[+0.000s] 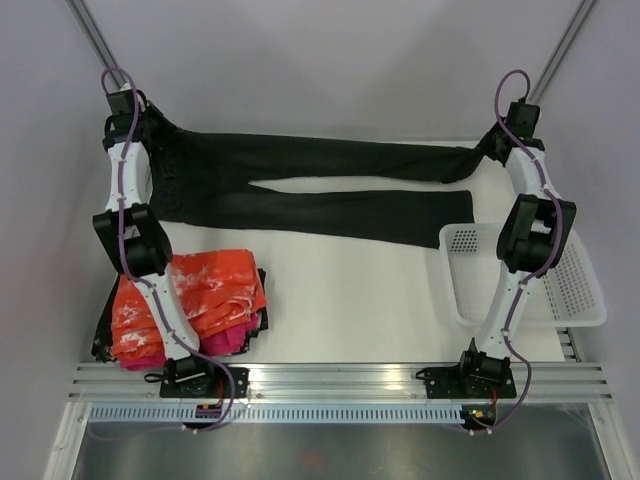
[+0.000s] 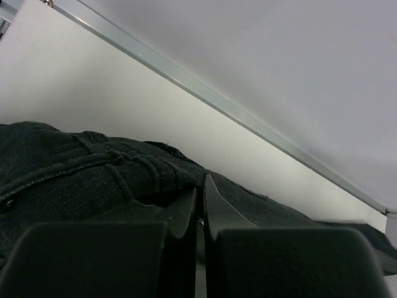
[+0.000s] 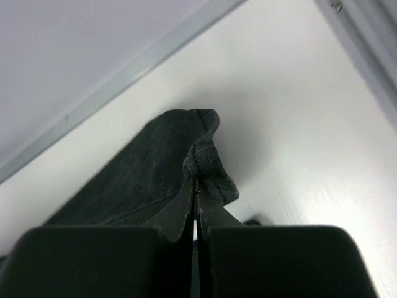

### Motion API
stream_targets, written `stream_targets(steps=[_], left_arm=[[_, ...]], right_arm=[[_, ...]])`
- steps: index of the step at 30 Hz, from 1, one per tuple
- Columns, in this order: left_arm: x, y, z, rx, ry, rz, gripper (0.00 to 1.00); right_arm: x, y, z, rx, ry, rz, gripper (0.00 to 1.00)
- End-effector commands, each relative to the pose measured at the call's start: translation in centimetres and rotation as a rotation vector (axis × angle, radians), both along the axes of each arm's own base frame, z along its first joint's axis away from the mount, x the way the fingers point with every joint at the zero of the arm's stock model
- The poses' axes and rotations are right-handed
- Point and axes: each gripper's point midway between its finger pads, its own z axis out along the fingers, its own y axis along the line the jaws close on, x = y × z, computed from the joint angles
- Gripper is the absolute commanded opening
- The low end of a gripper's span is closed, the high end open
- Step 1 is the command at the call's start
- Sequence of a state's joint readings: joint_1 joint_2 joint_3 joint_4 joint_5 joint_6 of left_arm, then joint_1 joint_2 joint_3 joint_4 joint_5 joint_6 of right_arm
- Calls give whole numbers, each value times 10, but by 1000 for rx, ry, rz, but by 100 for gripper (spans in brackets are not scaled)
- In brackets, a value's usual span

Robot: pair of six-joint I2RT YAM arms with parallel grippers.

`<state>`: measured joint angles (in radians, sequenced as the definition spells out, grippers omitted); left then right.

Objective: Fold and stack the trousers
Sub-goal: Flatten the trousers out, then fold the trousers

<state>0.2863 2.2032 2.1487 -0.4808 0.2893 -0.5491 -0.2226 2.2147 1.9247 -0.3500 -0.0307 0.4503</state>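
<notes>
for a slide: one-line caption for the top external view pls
Left gripper shut on the trousers at the waist, right gripper on a leg hem, that leg held up and the other lying on the table.

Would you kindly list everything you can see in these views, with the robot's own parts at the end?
trousers: one pair, black, stretched across the far side of the table, partly held up, legs pointing right
orange-and-white garment: one, folded, near left, lying on the pink one
magenta-pink garment: one, under the orange-and-white garment, only its edge showing
basket: one, white, perforated, at the table's right edge
table: one, white
rail: one, silver, near edge, carrying both arm bases
left arm: one, white and black, reaching far left
right arm: one, white and black, reaching far right
left gripper: one, black, shut on the trousers' waistband
right gripper: one, black, shut on a trouser-leg hem
</notes>
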Motion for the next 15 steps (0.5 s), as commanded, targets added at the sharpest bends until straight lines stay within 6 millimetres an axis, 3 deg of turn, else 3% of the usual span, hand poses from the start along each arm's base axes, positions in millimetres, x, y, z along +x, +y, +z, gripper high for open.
stream_targets(steps=[1,4,9,15], left_arm=[[-6,20,41,104,-66,20,2],[-12,18,32,73,-22,26,2],[-15,18,27,76,-4,17,2],[-21,18,43,97,-32,-3,2]], right_arm=[[8,-28,111,-96,-223,-16,0],[14,-22,141,-99,-288,27,0],[15,-15,129,-121,-267,103,0],[-3,-7,104,-99,-207,129,0]])
